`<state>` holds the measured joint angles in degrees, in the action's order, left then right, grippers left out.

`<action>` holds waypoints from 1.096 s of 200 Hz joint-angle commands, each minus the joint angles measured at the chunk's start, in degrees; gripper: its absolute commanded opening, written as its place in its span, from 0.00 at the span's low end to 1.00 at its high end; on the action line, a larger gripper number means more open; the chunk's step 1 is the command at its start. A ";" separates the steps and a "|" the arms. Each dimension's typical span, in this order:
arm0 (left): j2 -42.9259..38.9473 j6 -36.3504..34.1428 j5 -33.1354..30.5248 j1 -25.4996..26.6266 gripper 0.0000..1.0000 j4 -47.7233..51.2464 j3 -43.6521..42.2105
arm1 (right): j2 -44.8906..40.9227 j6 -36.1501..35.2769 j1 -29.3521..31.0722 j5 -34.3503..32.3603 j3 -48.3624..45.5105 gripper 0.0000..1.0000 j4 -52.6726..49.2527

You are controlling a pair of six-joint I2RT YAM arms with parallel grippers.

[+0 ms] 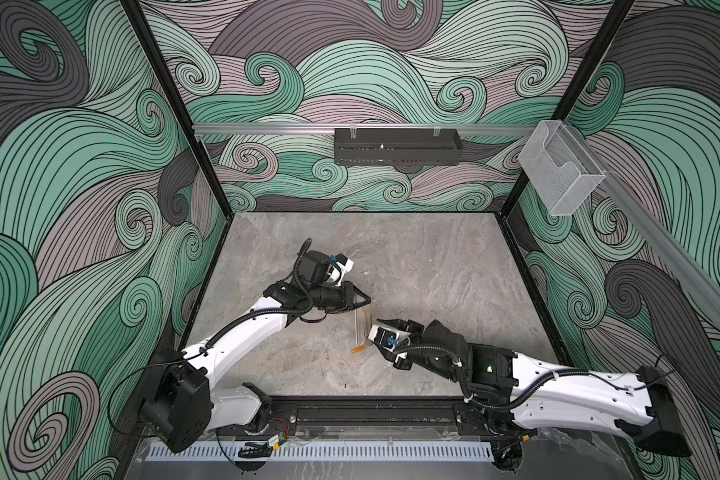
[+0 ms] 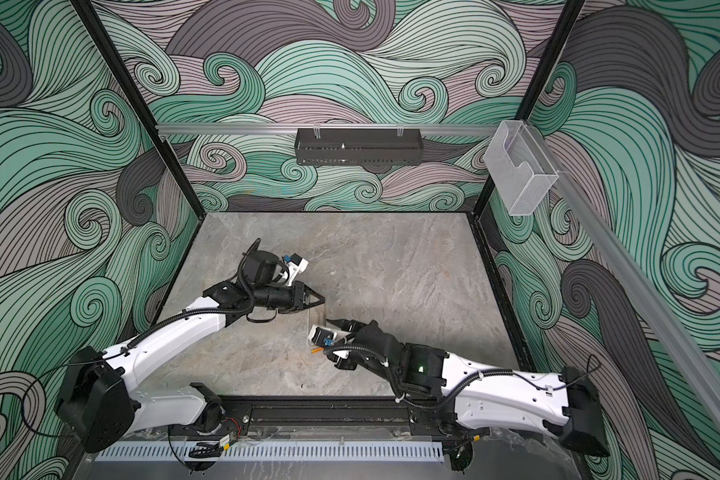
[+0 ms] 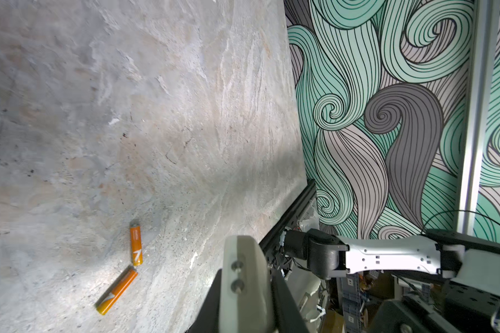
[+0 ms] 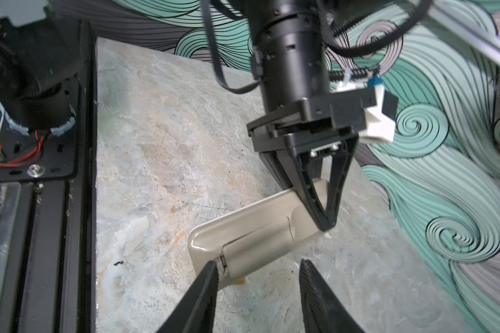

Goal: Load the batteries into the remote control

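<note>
Plainly the remote control [image 4: 272,212] is held above the stone table [image 4: 156,129] with its back toward the right gripper, as it must be if the battery cover [image 4: 257,242] is to come off. The left gripper [image 4: 326,223], jaws closed on the remote's far end, holds it up in the air, I judge to keep it steady. The right gripper [image 4: 259,261] stands spread at the remote's near end. Both fingertips hang clear of the remote, so it holds nothing.

The batteries [image 3: 135,242] lie loose on the table just off that near end, angled to each other with their ends nearly touching. Beyond the remote's far end the table runs open toward the patterned back wall [image 1: 350,178]. The black frame rail [image 4: 81,201] sits some way off the near end. The cover looks shut, so I'd say prying it comes first.
</note>
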<state>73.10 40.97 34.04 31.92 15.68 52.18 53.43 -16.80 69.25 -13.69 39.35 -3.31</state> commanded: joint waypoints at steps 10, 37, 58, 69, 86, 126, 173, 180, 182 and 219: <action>-0.95 -0.21 -7.04 -0.44 0.00 -0.52 1.87 | -2.23 21.94 -12.52 16.62 4.54 0.48 -6.26; -0.87 0.80 -11.91 -0.20 0.00 -2.41 1.52 | -0.54 31.26 -18.85 25.99 5.68 0.52 -8.65; -0.42 1.48 -15.53 0.69 0.00 -3.44 1.60 | 2.65 34.84 -21.31 31.14 5.97 0.57 -8.11; 0.01 1.40 -17.23 1.27 0.00 -3.10 1.91 | 4.78 36.40 -22.19 33.81 6.04 0.60 -7.35; 0.53 0.83 -20.42 2.16 0.00 -1.84 2.88 | 7.70 38.07 -23.09 36.17 5.46 0.65 -5.62; 1.66 -0.01 -24.53 3.92 0.00 -1.84 3.80 | 12.94 40.49 -24.07 39.78 3.47 0.70 -0.05; 3.35 -0.63 -24.93 4.99 0.00 -2.10 4.33 | 17.43 40.85 -24.43 41.42 3.55 0.75 1.42; 3.45 -0.63 -25.01 5.05 0.00 -2.22 4.42 | 18.11 41.11 -24.50 41.63 3.46 0.76 1.93; 3.45 -0.63 -25.04 5.07 0.00 -2.23 4.42 | 18.24 41.16 -24.51 41.64 3.41 0.76 2.09; 3.66 -0.85 -25.09 5.56 0.00 -2.98 4.60 | 20.28 41.94 -24.61 41.77 3.27 0.79 3.84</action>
<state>76.44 41.08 10.07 36.91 14.11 53.95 72.95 23.66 44.97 27.00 43.24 -2.22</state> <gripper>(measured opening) 0.216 0.787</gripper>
